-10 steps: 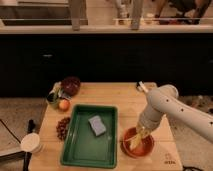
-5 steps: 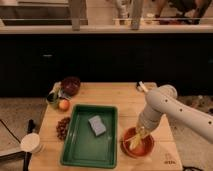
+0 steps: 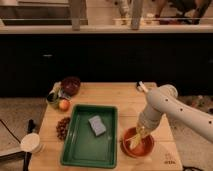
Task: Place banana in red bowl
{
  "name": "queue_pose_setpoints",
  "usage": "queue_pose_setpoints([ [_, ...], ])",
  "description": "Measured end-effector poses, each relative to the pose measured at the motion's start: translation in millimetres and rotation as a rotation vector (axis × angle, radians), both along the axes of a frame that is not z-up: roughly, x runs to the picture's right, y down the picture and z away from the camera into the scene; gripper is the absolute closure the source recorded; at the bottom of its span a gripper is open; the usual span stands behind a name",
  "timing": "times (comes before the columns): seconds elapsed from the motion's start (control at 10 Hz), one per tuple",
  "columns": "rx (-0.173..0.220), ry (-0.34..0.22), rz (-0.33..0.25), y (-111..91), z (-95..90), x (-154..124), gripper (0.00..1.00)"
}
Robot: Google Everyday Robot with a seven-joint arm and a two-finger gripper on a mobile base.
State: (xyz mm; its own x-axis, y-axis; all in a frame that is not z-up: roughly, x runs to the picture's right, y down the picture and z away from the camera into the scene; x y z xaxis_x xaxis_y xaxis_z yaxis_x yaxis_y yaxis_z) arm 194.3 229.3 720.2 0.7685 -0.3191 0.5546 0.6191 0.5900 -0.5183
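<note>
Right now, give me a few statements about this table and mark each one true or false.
1. The gripper is over the red bowl, with the banana at the bowl. True.
2. The red bowl sits inside the green tray. False: it stands on the table to the right of the tray.
3. A grey sponge lies in the green tray. True.
4. The orange fruit is in the maroon bowl. False: it lies on the table in front of that bowl.
</note>
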Motion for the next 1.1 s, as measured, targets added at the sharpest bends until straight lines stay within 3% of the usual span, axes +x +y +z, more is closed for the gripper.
queue_pose_setpoints([
  [0.4,-0.003,-0.001,0.006,-1,0.8,2,0.22],
  [1.1,-0.002,0.008,0.030,-4,1.7,10,0.20],
])
